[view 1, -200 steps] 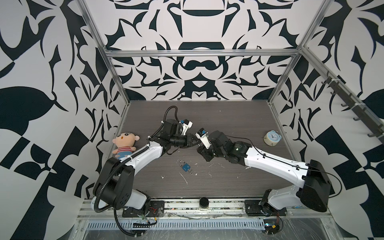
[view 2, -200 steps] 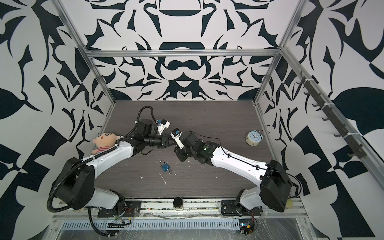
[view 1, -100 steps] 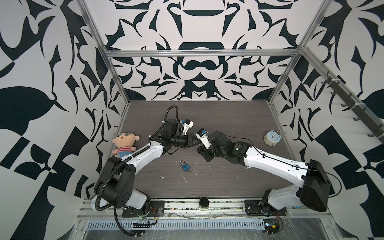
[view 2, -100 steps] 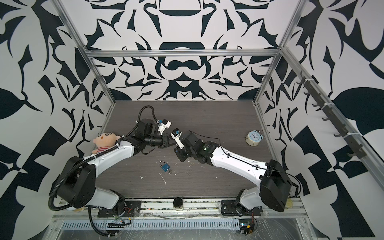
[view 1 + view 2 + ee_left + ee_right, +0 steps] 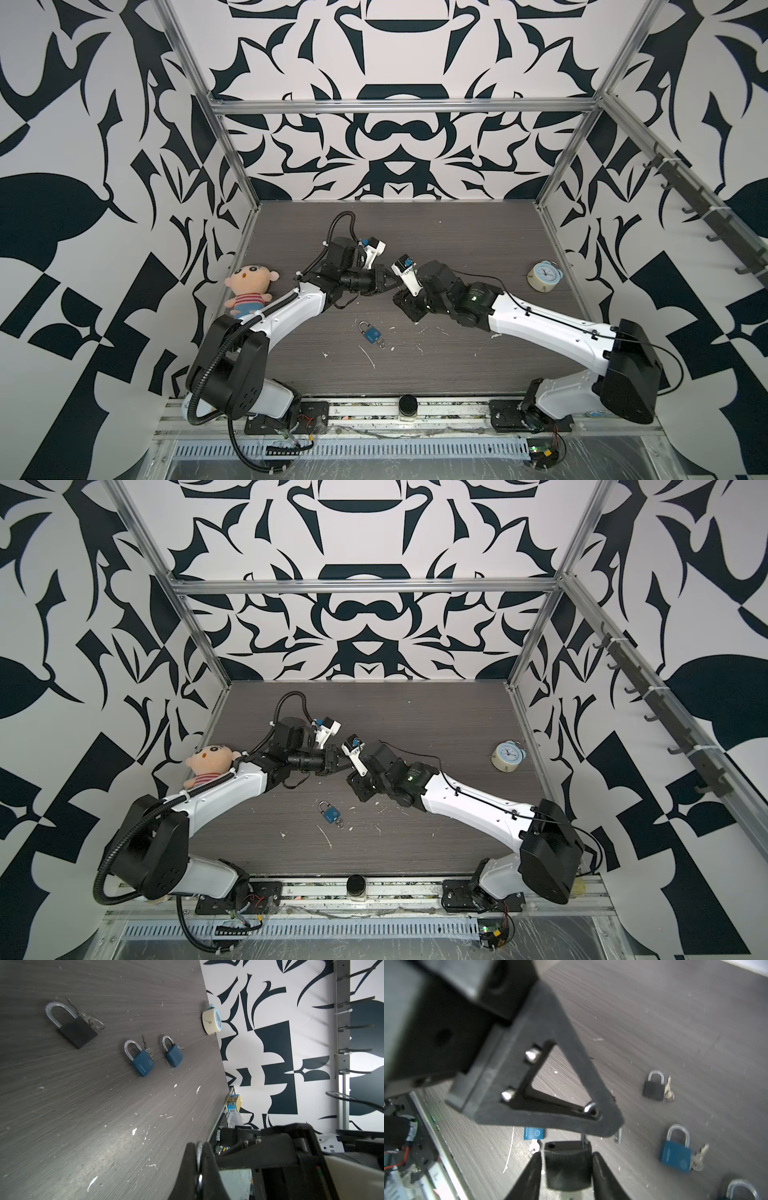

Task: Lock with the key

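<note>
The held padlock point(image 5: 568, 1167) is kept raised over the middle of the table point(image 5: 457, 245), between the two arms, presumably so that shackle and body can each be worked by one arm. Its shackle point(image 5: 199, 1154) is pinched in the fully closed left gripper point(image 5: 199, 1147). The right gripper point(image 5: 566, 1153) is parted around the dark body, and a sliver of table is seen beside one finger, so no firm grip is judged there. One shackle hole is seen empty (the lock is taken to be open). A thin metal piece point(image 5: 618, 1137) by the left fingertip may be the key; that cannot be told. Below, spare padlocks point(image 5: 142, 1064) and a blue padlock point(image 5: 372, 335) are laid flat. The doll point(image 5: 249, 291) and clock point(image 5: 544, 279) are set at the side edges, so ample room is left toward the back wall.
</note>
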Available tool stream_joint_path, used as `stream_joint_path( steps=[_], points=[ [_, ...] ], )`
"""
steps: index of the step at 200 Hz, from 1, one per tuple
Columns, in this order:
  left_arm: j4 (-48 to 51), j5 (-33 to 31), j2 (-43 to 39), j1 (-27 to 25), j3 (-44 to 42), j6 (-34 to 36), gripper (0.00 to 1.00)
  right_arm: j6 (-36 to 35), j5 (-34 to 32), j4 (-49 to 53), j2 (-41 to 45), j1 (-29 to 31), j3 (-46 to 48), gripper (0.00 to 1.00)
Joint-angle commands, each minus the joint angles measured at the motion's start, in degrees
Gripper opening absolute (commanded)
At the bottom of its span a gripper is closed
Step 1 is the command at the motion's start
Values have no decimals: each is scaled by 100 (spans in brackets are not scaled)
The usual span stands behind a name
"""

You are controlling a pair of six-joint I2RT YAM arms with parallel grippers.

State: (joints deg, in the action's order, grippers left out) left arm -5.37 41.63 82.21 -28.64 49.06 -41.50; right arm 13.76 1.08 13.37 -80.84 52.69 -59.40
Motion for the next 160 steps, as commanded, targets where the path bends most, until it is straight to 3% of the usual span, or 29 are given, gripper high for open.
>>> stream_joint_path(
  steps=[1,31,77,120,160],
  points=[
    [-443,-322,-323,-18,-211,-263,0,264,163,-851,164,30,189,57],
    [-558,-775,-668,-18,-441,-449,0,470,272,-1158,352,-70,422,63],
    [-593,-1245,-1229,-18,-598,-669,0,935,960,-1748,814,-729,904,63],
    [-562,-1320,-1463,-18,-626,-832,0,1093,1136,-2171,1278,-1119,1410,60],
    [-767,-1273,-1587,-18,-700,-1157,0,1196,1880,-2521,1413,-1425,1684,56]
  ],
)
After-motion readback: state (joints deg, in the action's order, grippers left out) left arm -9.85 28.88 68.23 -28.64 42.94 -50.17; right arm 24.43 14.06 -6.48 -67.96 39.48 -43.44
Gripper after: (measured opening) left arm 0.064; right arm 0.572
